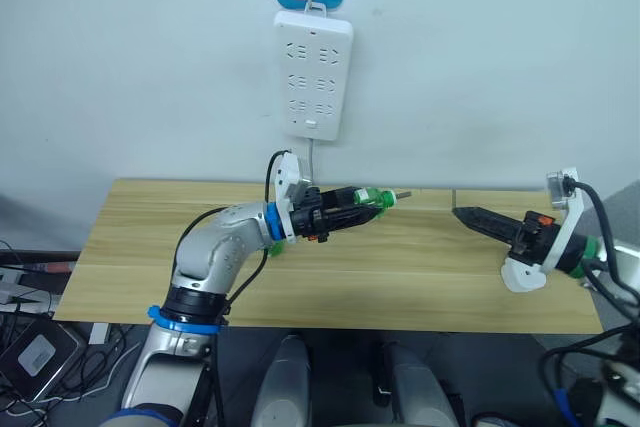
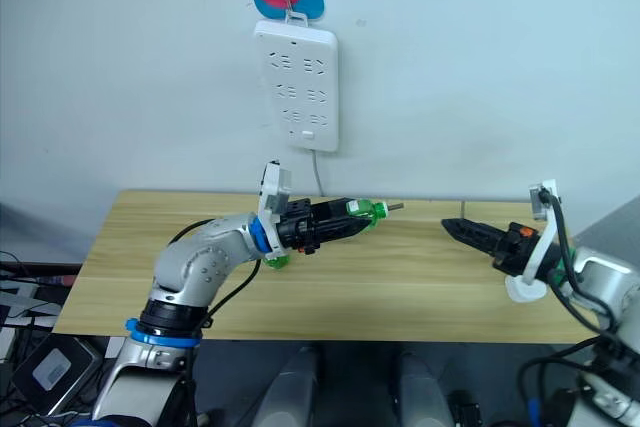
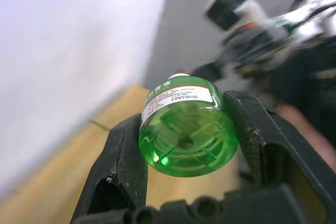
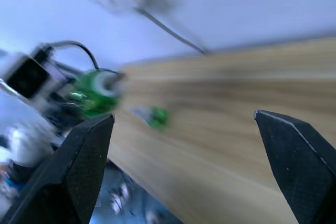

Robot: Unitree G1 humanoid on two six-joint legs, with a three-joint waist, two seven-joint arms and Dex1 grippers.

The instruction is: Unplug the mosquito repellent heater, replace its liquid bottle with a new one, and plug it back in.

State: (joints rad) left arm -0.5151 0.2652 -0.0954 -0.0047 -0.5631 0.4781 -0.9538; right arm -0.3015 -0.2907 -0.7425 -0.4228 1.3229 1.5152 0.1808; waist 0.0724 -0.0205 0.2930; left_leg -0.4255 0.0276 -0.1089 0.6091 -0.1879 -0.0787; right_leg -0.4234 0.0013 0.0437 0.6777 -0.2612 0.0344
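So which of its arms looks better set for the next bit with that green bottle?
Probably the left. The left gripper already clamps the green bottle, held above the table. The right gripper is open and empty, apart from the bottle.

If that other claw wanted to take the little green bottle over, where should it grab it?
Probably at the free neck end. The green bottle lies sideways above the table, its round body clamped in the left gripper, with the neck and thin tip pointing toward the open right gripper. So come from the robot's right and close on the neck, not the thin tip.
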